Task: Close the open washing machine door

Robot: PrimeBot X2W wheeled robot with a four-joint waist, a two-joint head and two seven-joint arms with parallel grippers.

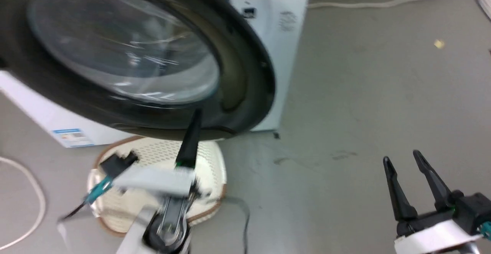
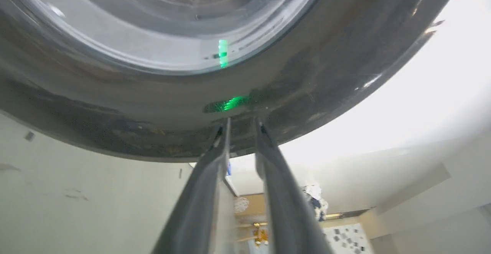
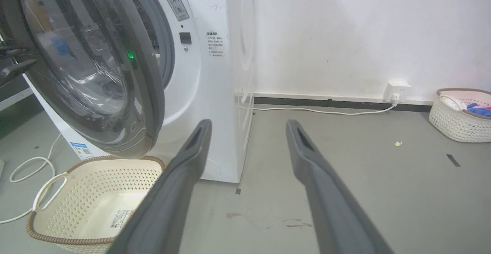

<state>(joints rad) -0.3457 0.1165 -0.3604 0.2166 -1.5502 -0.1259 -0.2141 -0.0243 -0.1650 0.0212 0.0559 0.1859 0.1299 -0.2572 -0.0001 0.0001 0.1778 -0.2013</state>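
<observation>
While its fingers stand nearly together holding nothing, the left gripper (image 2: 242,125) touches the black lower rim of the washing machine door (image 1: 126,54); the right gripper (image 1: 404,165) hangs spread and empty over the floor; beyond, the washing machine (image 3: 215,73) carries a blue label (image 3: 81,150), its small print unreadable.

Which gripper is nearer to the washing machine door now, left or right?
Left. The left gripper has its fingers at the lower black rim of the washing machine door; the right gripper is apart, over the floor beside the machine.
</observation>
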